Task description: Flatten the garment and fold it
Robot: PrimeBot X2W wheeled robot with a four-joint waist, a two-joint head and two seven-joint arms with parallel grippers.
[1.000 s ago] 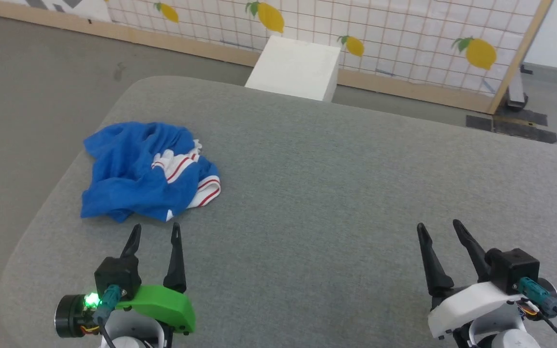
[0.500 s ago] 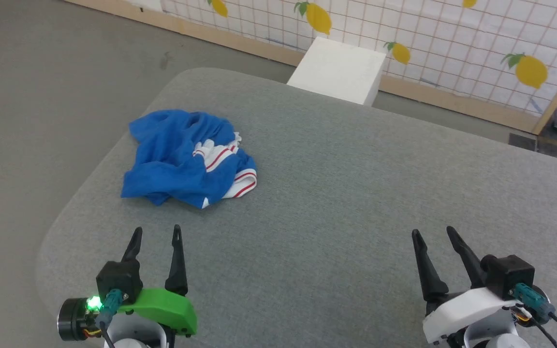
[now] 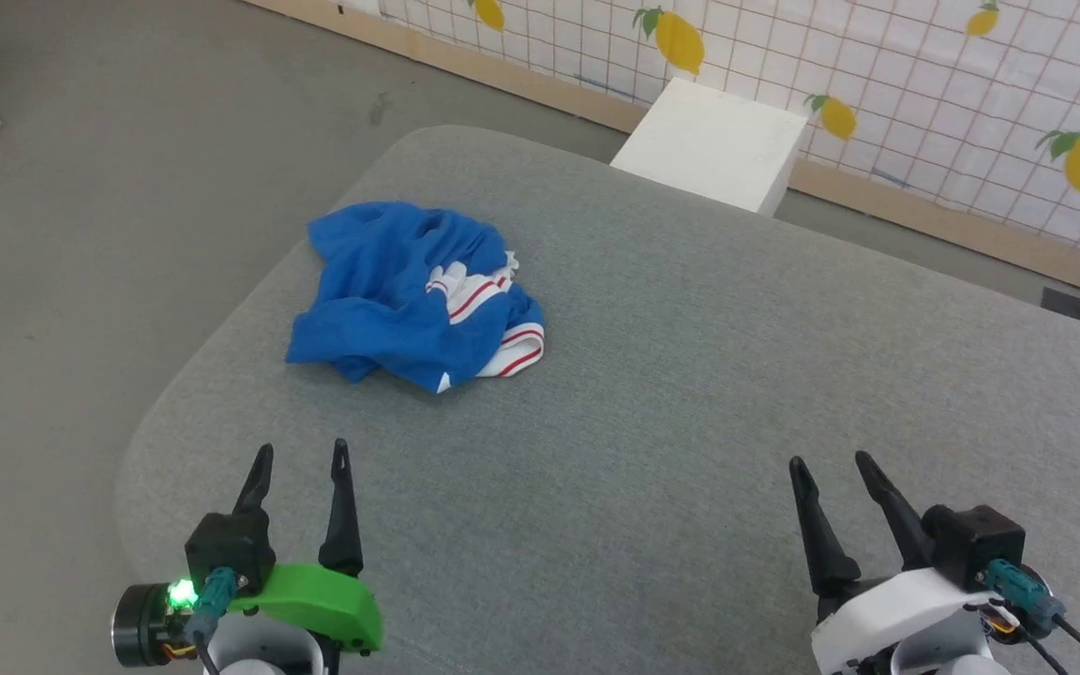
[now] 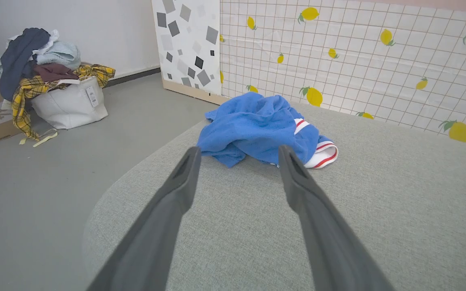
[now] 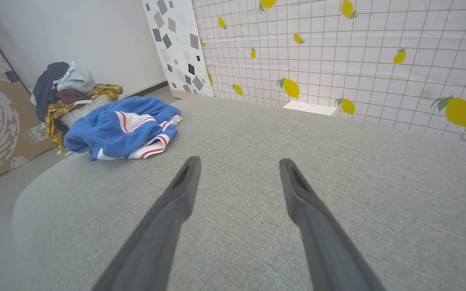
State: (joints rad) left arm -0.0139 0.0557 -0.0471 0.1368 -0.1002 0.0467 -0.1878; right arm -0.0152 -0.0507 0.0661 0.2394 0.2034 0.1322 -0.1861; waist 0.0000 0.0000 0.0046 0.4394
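garment [image 3: 390, 300], royal blue, white trim with red stripes.
head view: lying bunched in a heap on grey padded surface [image 3: 690, 422], close to its left edge and toward the far side; sitting ahead of left gripper [image 3: 302, 448], slightly to its right and apart from it; staying well apart from right gripper [image 3: 829, 459]; both sets of fingers standing spread, gripping nothing.
left wrist view: garment [image 4: 253, 125] showing just beyond left gripper [image 4: 239, 148], stretching crosswise, turning its striped white end to the right.
right wrist view: garment [image 5: 111, 129] lying far off to the left of right gripper [image 5: 237, 159], hovering parted over bare surface.
judging left arm the nearer, so likely reaching forward first.
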